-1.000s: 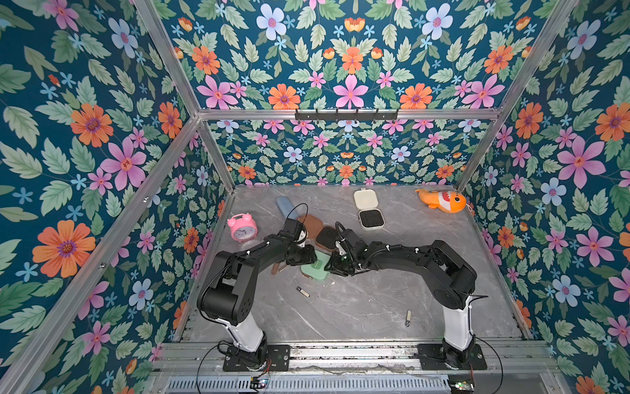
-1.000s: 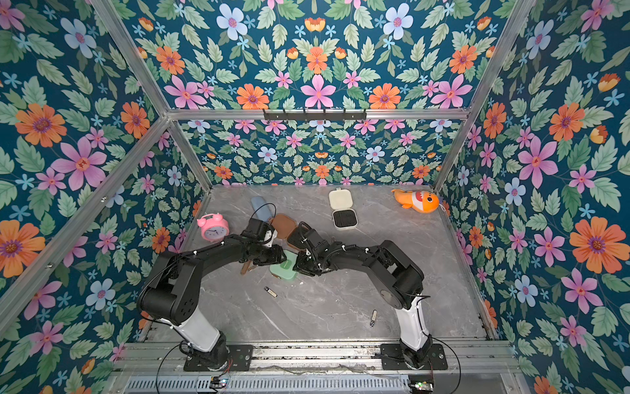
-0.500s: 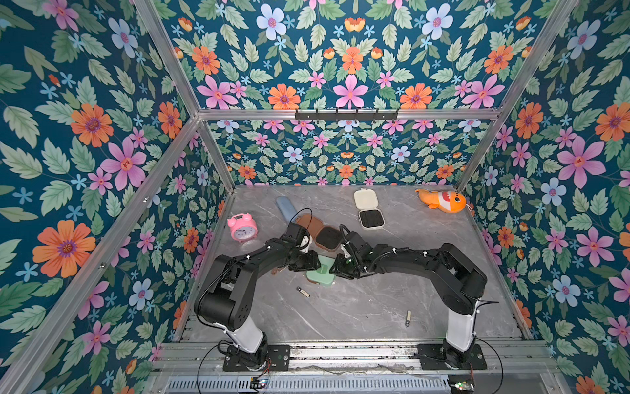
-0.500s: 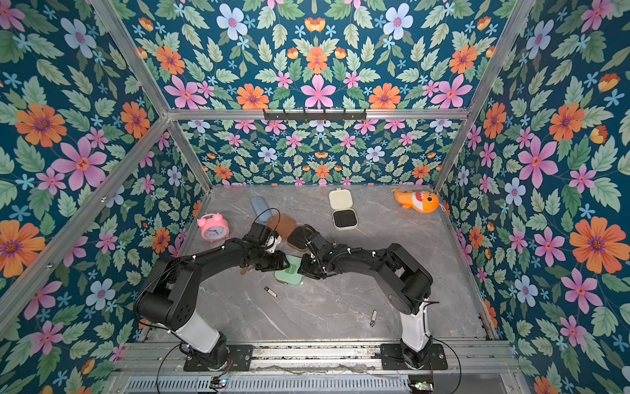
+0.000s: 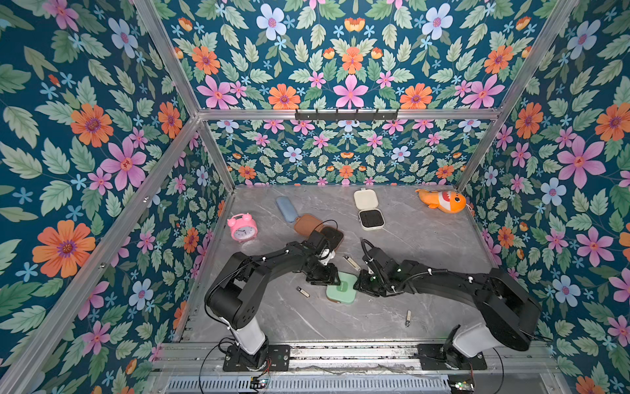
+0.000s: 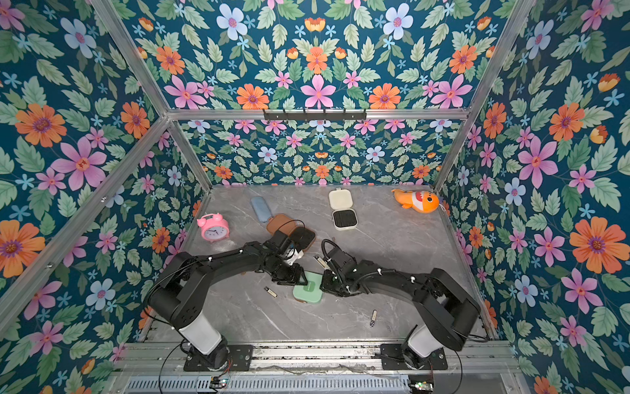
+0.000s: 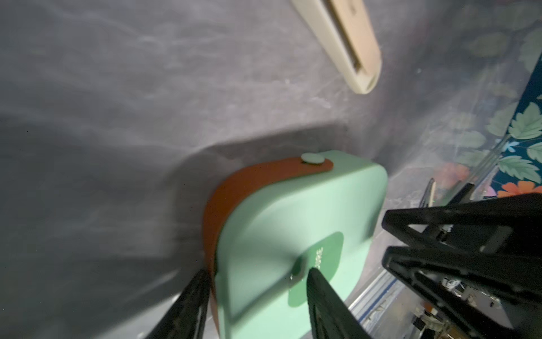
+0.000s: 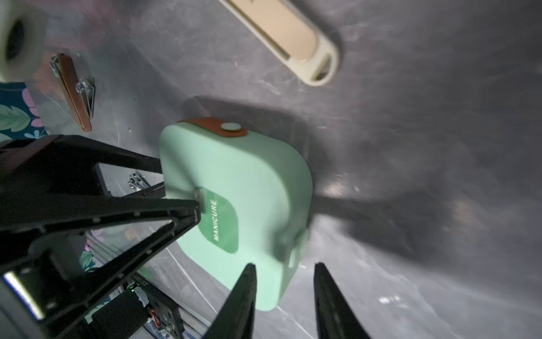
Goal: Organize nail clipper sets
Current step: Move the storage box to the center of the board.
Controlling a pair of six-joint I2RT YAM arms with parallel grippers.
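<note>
1. We see the marble table bearing everything.
2. The left gripper is clamped on the mint green case at its edge, with one finger on the lid and one beneath. The right gripper stands parted at the clasp side, and we see nothing pinched in it.
3. The mint green case is closed and sits between both grippers.
4. Behind it lies the brown case, open. Farther back, toward the right arm's side, is the cream case, also open.
5. A beige clipper lies just behind the mint green case. We find a small clipper near its left-arm side and another clipper well apart, toward the right arm's base.
</note>
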